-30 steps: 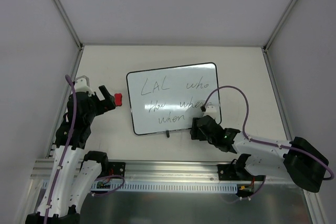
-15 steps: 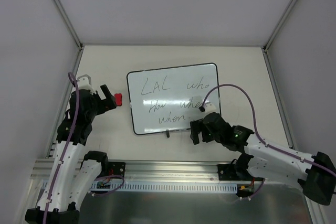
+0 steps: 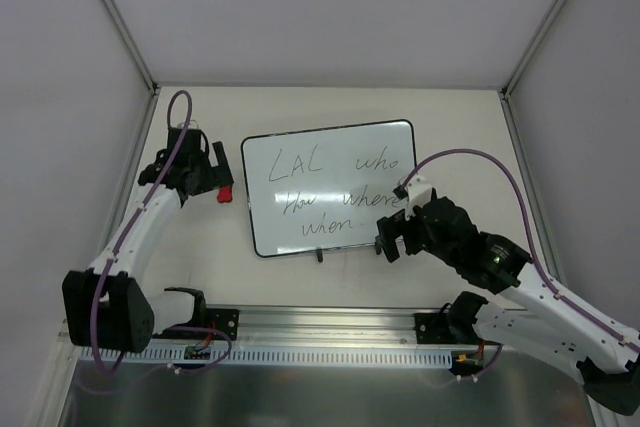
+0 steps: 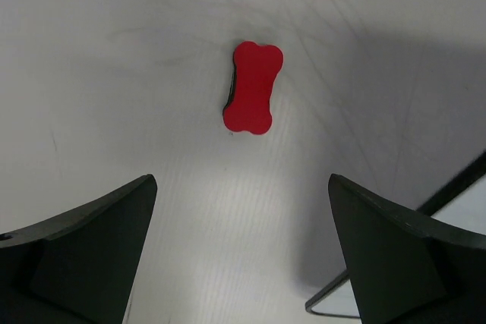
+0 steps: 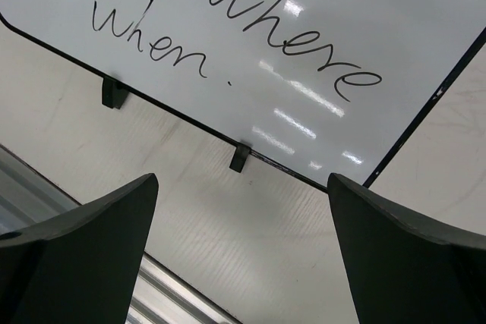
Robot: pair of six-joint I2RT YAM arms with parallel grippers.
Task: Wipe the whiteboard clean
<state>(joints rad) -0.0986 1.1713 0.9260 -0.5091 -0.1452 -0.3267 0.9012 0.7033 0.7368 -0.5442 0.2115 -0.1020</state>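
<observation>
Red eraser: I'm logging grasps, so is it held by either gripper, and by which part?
Nothing is held. The red eraser lies free on the table; left gripper and right gripper both have open jaws.

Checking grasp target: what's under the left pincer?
The red eraser lies on the table below the open left pincer, untouched. The whiteboard corner shows at lower right. The eraser's underside is hidden.

A glossy, smooth face was shown by the whiteboard (image 5: pixel 304 73) ahead of the right gripper (image 5: pixel 241 187); the red eraser (image 4: pixel 252 87) ahead of the left gripper (image 4: pixel 241 187) was seen as matt; the table (image 4: pixel 114 73) beneath was matt, faintly scuffed.
</observation>
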